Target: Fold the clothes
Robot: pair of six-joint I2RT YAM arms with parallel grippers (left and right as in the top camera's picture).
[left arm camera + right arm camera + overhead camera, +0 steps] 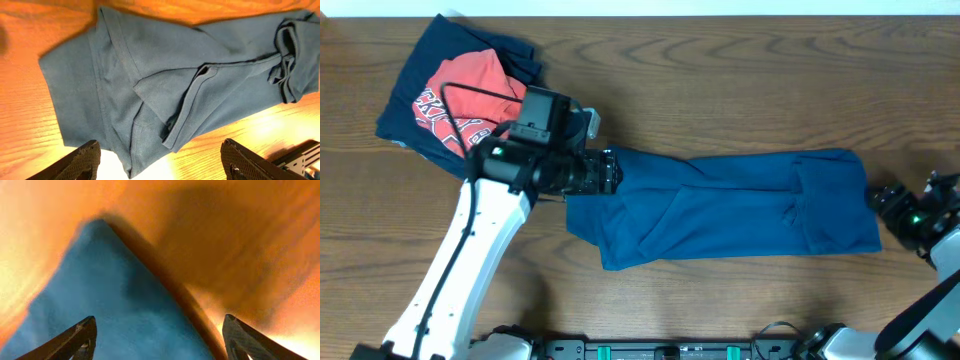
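The blue T-shirt [730, 205] lies folded into a long band across the middle of the table. It also fills the left wrist view [165, 80], with creases and a hem flap. My left gripper [612, 172] is open at the shirt's left end, jaws wide [159, 160] with nothing between them. My right gripper [880, 200] is open at the shirt's right edge; in the right wrist view its jaws [159, 340] straddle a blue corner [110, 305]. The red tee [465, 95] with white lettering lies on a navy garment [415, 90] at the far left.
The wooden table [720, 80] runs to the far edge at the top. The left arm [460, 270] crosses the front left. A black rail [670, 350] with fittings lies along the near edge.
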